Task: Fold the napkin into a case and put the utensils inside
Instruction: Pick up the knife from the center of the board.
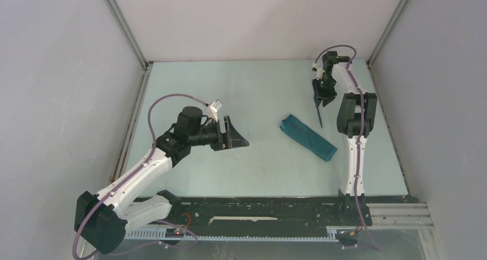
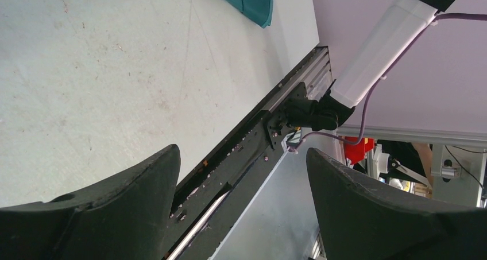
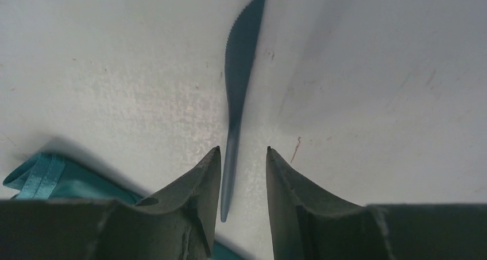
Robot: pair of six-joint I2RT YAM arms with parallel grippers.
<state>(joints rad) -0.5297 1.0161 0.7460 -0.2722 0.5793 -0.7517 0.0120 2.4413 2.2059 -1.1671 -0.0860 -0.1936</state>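
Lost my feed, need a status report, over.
Left gripper open, hovering. Right gripper open, straddling slender dark grey-blue knife at handle. Folded teal satin case lies nearby. Nothing blocking.

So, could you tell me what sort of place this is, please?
Probably a robotics lab test cell: a left arm and right arm bolted to a rail at a table edge, boxed in by plain grey walls on aluminium framing.

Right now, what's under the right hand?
Under the right hand: a dark blue knife flat on the table, its handle end between the open fingers. A corner of the teal napkin shows lower left; the fingers cover the rest.
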